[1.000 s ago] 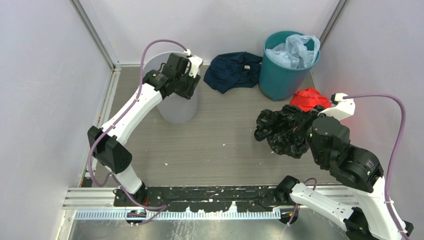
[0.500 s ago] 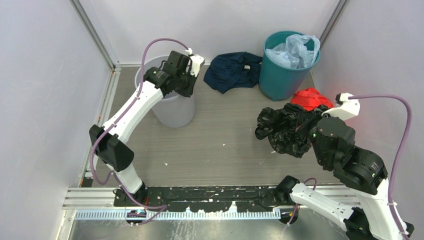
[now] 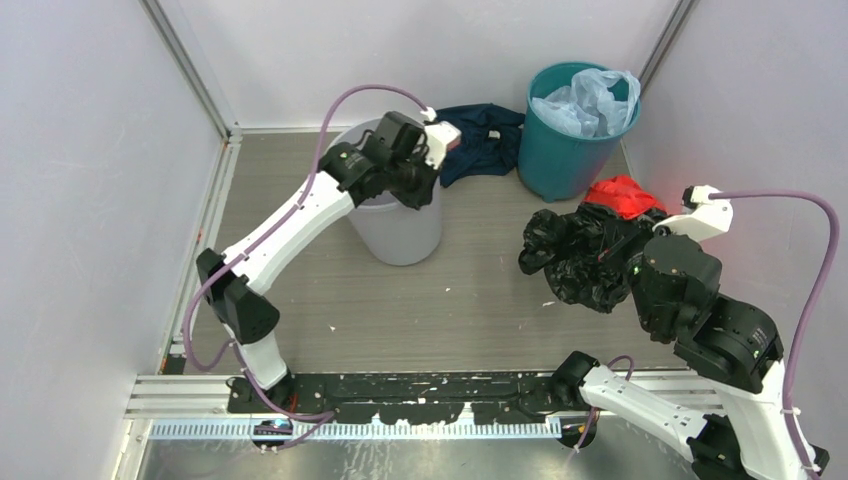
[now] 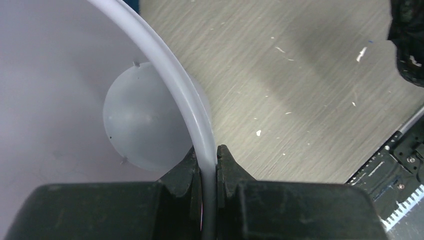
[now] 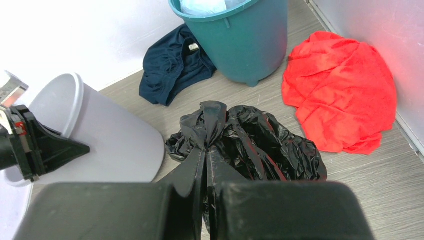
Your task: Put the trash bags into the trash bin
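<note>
Table [image 3: 470, 300]: grey wood-grain surface, walled on three sides.

Bin [image 3: 400, 238]: round, tapered, light grey, smooth-sided, standing left of centre. The left wrist view looks down past its thick pale rim to the round base inside.

Bag [image 3: 580, 262]: black, glossy and crinkled, bunched into a lumpy bundle at the right, well apart from the bin and outside it. Its gathered top is a twisted fold.

Teal bin [image 3: 560, 160]: far right corner, with a pale blue bag [image 3: 590, 100] spilling over its rim.

Red cloth [image 3: 620, 195]: just behind the bag.

Navy cloth [image 3: 485, 135]: between the two bins, at the back wall.

Left gripper [image 4: 209, 152]: jaws closed on the bin's rim, one finger inside the wall and one outside.

Right gripper [image 5: 206, 152]: jaws clamped on the bag's twisted fold.
</note>
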